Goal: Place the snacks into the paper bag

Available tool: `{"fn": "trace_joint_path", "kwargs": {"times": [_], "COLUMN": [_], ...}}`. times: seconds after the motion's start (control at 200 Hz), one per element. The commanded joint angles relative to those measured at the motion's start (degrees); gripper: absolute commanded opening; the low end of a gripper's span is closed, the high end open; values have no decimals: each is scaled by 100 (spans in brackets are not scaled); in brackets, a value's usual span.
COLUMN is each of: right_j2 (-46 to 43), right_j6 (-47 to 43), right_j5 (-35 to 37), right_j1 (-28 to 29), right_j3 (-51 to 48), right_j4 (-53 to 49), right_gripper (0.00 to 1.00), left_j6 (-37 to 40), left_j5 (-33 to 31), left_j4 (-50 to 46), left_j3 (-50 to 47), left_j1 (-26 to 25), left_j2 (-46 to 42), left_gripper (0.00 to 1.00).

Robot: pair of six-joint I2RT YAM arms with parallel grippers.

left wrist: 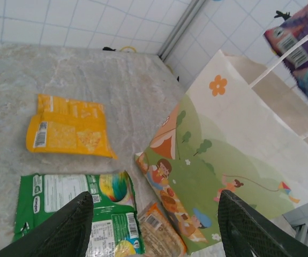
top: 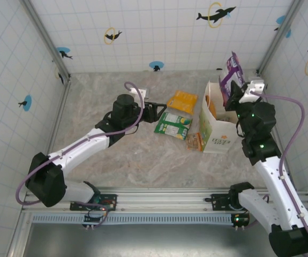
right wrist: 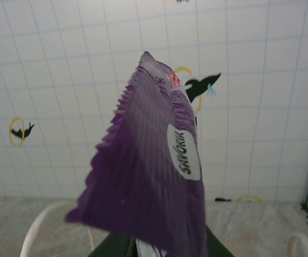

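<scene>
Purple packet (right wrist: pixel 148 160) stands pinched upright in my right gripper (right wrist: pixel 156 247), held above the handles and open mouth of the bag (top: pixel 218 131). My left gripper (left wrist: pixel 154 199) hangs with its fingers partly open, well above the green packet (left wrist: pixel 73 198) on the table (top: pixel 121 160). Beyond it lies the yellow packet (left wrist: pixel 68 131), and the brown packet (left wrist: pixel 162 233) sits just beside the bag's base.

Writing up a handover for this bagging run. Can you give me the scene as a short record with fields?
bag: bag upright, mouth open
right gripper: right gripper shut on purple packet, raised over the bag
left gripper: left gripper partly open, empty, above green packet
lying loose: orange packet, green packet, brown packet beside the bag
</scene>
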Motion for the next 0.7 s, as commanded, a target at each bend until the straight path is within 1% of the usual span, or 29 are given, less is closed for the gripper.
{"fn": "trace_joint_path", "kwargs": {"times": [0.0, 0.085, 0.325, 0.405, 0.45, 0.565, 0.595, 0.635, 0.65, 0.695], "right_j2": [-209, -234, -269, -285, -294, -307, -313, -322, -334, -343], "right_j6": [282, 453, 592, 584, 570, 553, 548, 540, 542, 531], "right_j5": [-429, -585, -619, -622, -615, -623, -632, -632, -632, -627], "right_j1": [-16, -10, -12, -8, -10, -9, -12, -13, -7, -15], "right_j3": [-236, -407, -556, -556, -531, -410, -362, -308, -283, -204], "right_j4": [31, 43, 41, -8, -55, -148, -341, -404, -423, -493], "right_gripper": [10, 9, 10, 11, 15, 32, 36, 39, 40, 42], "left_j6": [-165, -239, -367, -386, -418, -529, -591, -709, -754, -950], "left_j5": [64, 95, 205, 235, 223, 175, 157, 140, 139, 155], "left_j4": [-9, -5, 70, 57, 37, -86, -139, -232, -272, -329], "left_j3": [44, 60, 74, 67, 70, 76, 86, 70, 243, 294], "left_j1": [-21, -21, -22, -21, -23, -21, -21, -21, -21, -21], "left_j2": [109, 174, 278, 299, 308, 299, 307, 318, 330, 352], "left_gripper": [62, 62, 61, 61, 61, 61, 60, 60, 60, 59]}}
